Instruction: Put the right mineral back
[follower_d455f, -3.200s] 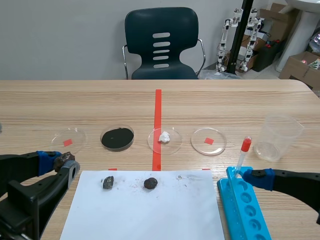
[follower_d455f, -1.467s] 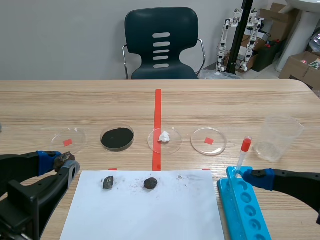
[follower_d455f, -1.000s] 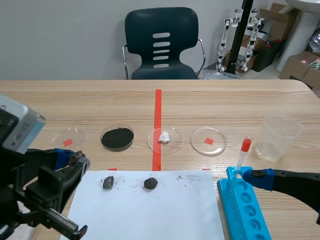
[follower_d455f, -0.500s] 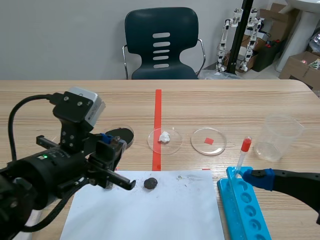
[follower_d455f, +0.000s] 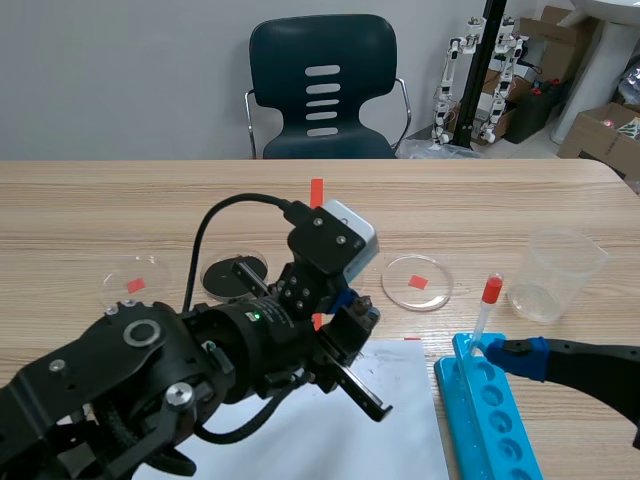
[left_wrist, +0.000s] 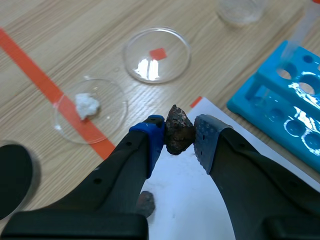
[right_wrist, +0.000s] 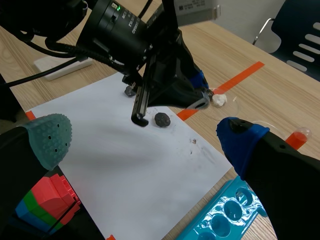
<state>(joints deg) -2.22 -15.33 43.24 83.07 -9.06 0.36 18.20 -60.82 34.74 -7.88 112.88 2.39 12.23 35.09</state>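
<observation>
Your left gripper (left_wrist: 178, 136) is clamped on the brown mineral chunk (left_wrist: 177, 127).
You have the chunk pinched between both pads, held above the far corner of the white paper sheet (left_wrist: 192, 200). The petri dish with a red square (left_wrist: 157, 54) lies ahead, and the dish of white mineral (left_wrist: 90, 116) is beside it. Your right gripper (right_wrist: 145, 137) sits with fingers spread wide, gripping nothing, by the blue test-tube rack (right_wrist: 220, 215).

left gripper (left_wrist: 179, 136) clamps brown mineral (left_wrist: 178, 136) above white paper (left_wrist: 200, 200) edge.
</observation>
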